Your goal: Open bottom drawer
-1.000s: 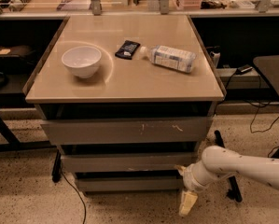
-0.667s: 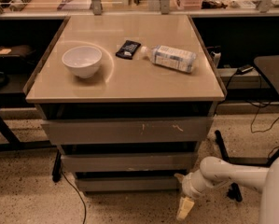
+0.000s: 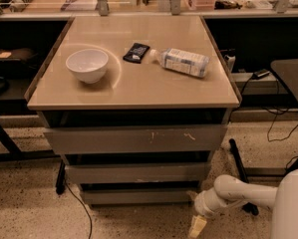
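Note:
The bottom drawer (image 3: 138,196) is the narrowest grey front, low under the cabinet, with a plain flat face and no handle. It looks pushed in, close to flush under the middle drawer (image 3: 136,174). The widest top drawer (image 3: 136,139) has pale scratch marks. My gripper (image 3: 197,227) hangs at the end of the white arm near the floor, just right of and slightly below the bottom drawer's right end, pointing down. It touches no drawer.
On the tan cabinet top (image 3: 133,93) stand a white bowl (image 3: 87,64), a dark packet (image 3: 136,52) and a lying plastic bottle (image 3: 183,61). A black cable (image 3: 81,210) trails on the speckled floor at left. A dark table (image 3: 293,78) stands at right.
My arm has come down; the gripper sits clearly lower. The drawers have not moved.

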Controlling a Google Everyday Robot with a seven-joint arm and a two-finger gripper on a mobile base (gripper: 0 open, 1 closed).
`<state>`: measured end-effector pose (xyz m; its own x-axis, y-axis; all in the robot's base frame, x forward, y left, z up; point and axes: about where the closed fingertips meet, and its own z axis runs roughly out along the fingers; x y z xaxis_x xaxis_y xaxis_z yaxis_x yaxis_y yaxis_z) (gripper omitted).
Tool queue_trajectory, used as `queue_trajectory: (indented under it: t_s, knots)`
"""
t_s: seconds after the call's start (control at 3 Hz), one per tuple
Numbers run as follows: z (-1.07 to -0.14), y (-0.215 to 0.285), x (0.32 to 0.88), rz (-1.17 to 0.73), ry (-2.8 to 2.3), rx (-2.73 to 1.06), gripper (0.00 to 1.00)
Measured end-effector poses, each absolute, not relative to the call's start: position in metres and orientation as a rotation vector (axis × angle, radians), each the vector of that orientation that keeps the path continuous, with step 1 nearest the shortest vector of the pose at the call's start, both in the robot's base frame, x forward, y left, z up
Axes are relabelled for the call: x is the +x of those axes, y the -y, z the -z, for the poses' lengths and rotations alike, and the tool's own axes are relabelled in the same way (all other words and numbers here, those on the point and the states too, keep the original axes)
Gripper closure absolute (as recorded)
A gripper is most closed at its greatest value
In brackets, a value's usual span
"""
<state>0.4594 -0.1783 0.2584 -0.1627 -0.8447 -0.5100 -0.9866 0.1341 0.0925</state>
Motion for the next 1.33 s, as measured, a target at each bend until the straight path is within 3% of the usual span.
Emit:
queue_trajectory:
  t_s: [0.67,1.33]
  knots:
    - [-0.237,0.176,0.471,-0.520,-2.014,-1.765,0.00]
    - [-0.206,0.179,0.496,-0.295,-1.864,-1.715,0.00]
